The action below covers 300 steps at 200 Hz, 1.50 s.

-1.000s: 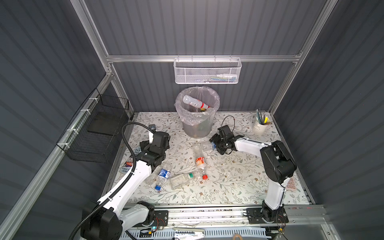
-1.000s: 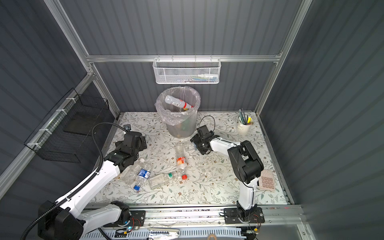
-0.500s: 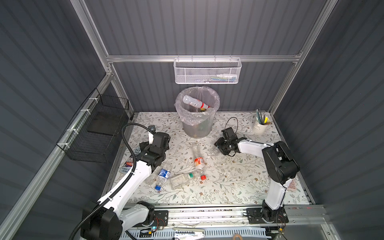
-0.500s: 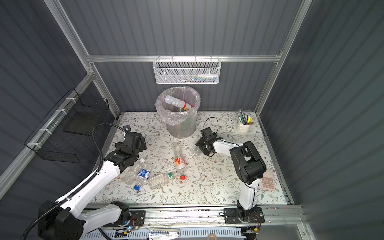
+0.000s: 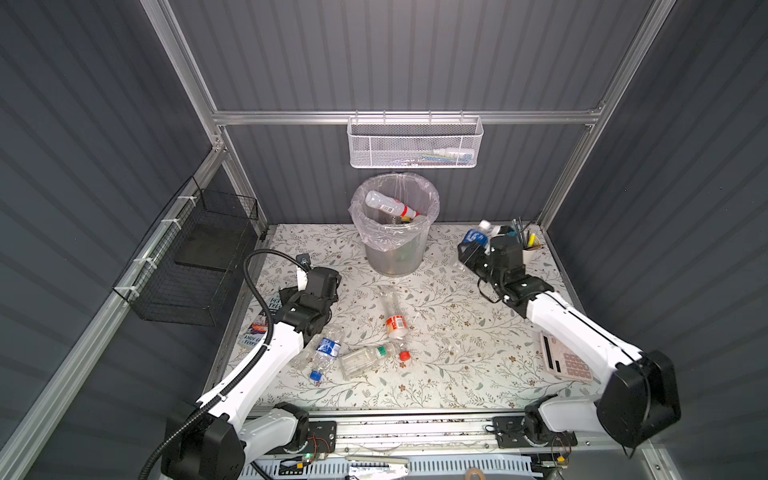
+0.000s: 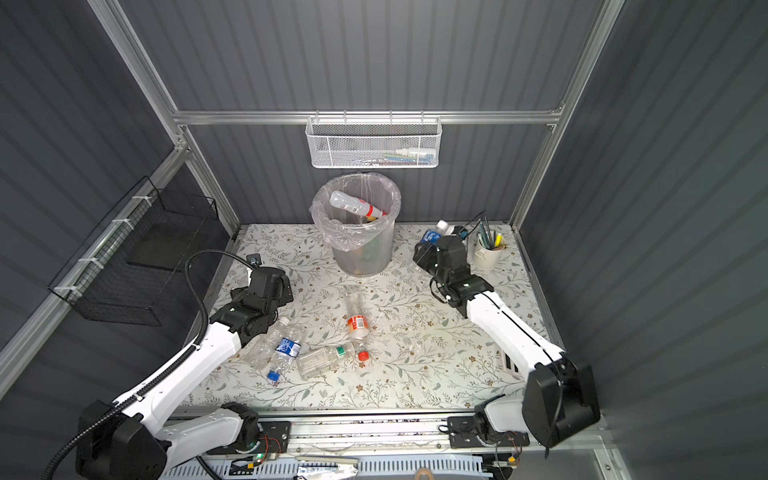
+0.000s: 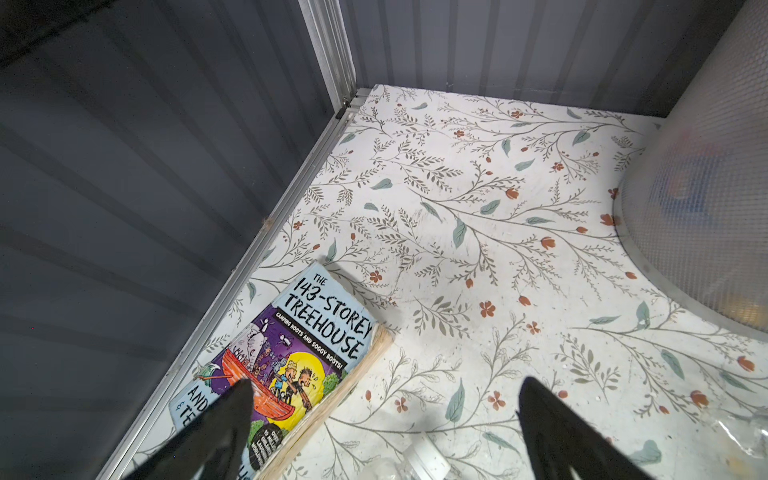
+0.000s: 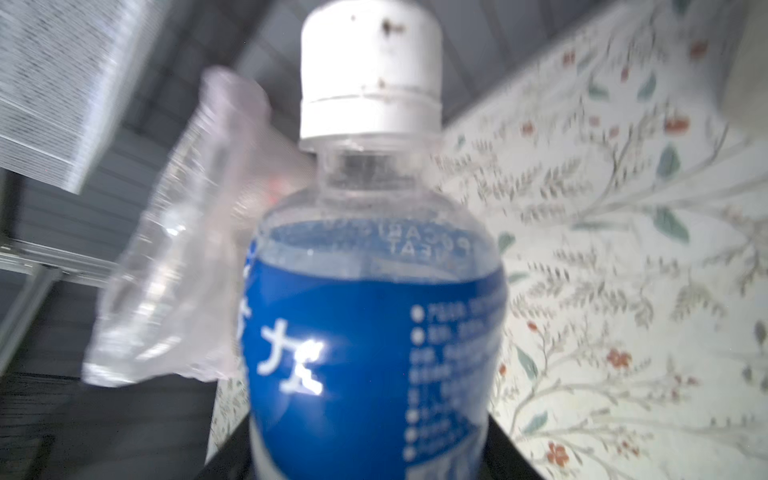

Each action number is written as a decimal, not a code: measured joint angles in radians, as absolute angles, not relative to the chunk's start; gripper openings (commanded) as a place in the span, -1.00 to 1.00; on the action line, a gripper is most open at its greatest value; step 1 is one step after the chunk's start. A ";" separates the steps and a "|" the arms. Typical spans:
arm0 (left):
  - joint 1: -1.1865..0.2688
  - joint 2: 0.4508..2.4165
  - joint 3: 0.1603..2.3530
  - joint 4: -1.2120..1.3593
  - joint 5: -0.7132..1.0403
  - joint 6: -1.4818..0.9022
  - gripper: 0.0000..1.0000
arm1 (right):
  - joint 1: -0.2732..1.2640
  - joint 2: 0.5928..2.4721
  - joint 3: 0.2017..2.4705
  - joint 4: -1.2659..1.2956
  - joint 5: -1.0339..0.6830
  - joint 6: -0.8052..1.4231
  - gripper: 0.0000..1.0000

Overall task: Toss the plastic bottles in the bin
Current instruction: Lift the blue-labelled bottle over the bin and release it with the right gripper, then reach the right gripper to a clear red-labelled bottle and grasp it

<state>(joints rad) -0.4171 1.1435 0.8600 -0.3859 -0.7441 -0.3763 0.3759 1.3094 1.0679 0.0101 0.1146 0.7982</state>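
Blue plastic fills the right wrist view: the right claw [image 5: 471, 250] is grasping a blue-labelled bottle [image 8: 374, 332], it seems low on its body, and the white cap stands well above the jaws. In both top views this bottle is at 2 o'clock on the desk [image 5: 457, 332], just beside the pen cup [image 6: 488, 253], while the bin [image 5: 395, 253] stands at 12 o'clock. The left claw [image 7: 386, 392] is released, with nothing between its fingers, at 9 o'clock and partly over the book [image 7: 299, 345].

We think several things can go wrong. The grip is low on a smooth round body, so the bottle may swing or slip in a fast move. A turn of the wrist may knock the pen cup. In the bin a leaning bottle [image 5: 388, 203] lies across the opening, so a new one may bounce off it and fall outside.

The right wrist view shows the bin's crumpled clear liner [image 8: 166, 270] beside the held bottle. It does not touch, but it could be dragged along. Only the top views show the loose bottles [image 5: 357, 353] lying around 6 o'clock.
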 measured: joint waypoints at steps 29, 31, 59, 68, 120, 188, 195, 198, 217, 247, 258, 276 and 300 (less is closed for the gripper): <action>-0.417 1.145 0.855 -0.388 -0.736 -0.387 0.99 | 0.373 1.291 1.246 0.056 0.134 0.669 0.14; -0.417 1.146 0.855 -0.388 -0.735 -0.387 0.99 | 0.373 1.296 1.263 0.054 0.131 0.663 0.14; -0.417 1.166 0.855 -0.387 -0.720 -0.394 0.99 | 0.374 1.470 1.543 0.042 0.021 0.626 0.15; -0.417 1.175 0.855 -0.387 -0.714 -0.398 0.98 | 0.377 1.554 1.642 0.019 -0.035 0.628 0.17; -0.417 1.187 0.855 -0.390 -0.705 -0.405 0.99 | 0.410 2.017 2.125 -0.317 -0.240 0.614 0.92; -0.417 1.189 0.855 -0.400 -0.697 -0.414 0.99 | 0.378 1.766 1.919 -0.395 -0.133 0.557 0.98; -0.417 1.191 0.855 -0.400 -0.695 -0.416 0.98 | 0.365 1.729 1.889 -0.378 -0.125 0.557 0.98; -0.417 1.192 0.855 -0.400 -0.695 -0.416 0.98 | 0.359 1.715 1.876 -0.369 -0.123 0.557 0.98; -0.417 1.203 0.855 -0.400 -0.691 -0.418 0.99 | 0.323 1.643 1.796 -0.329 -0.104 0.559 0.98; -0.417 1.212 0.856 -0.421 -0.686 -0.432 0.99 | 0.299 1.597 1.652 -0.302 -0.093 0.560 0.98; -0.417 1.214 0.857 -0.434 -0.677 -0.435 0.99 | 0.290 1.583 1.579 -0.294 -0.093 0.562 0.98; -0.417 1.214 0.857 -0.451 -0.646 -0.435 0.98 | 0.269 1.545 1.449 -0.281 -0.095 0.577 0.98; -0.418 1.214 0.856 -0.456 -0.581 -0.434 0.99 | 0.218 1.467 1.269 -0.251 -0.097 0.604 0.98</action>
<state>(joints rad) -0.4175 1.2140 0.8562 -0.4561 -0.5812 -0.4339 0.2184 1.4670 1.2694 -0.2508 -0.0967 0.6037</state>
